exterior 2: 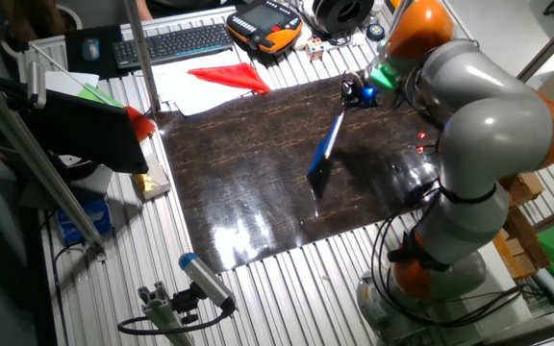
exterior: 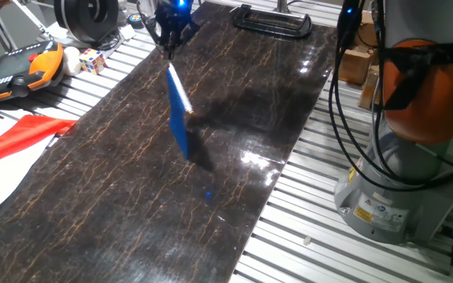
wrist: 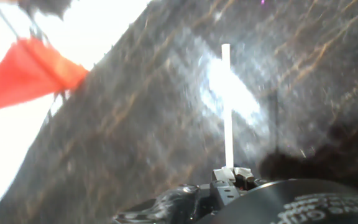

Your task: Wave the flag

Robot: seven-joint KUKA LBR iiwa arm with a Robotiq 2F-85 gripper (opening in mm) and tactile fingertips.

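The arm (exterior 2: 479,125) is built of rounded silver-grey shells with bright orange bands at its joints, one orange cap just behind the wrist and another low on the column. A green light glows at the wrist, and a blue one sits right above the dark fingers (exterior: 169,43). Black cables (exterior: 344,94) hang in loops beside the column. The round grey base (exterior: 384,206) carries a yellow warning sticker and a white label. From the hand view, the black housing behind the fingers bears faint raised lettering.
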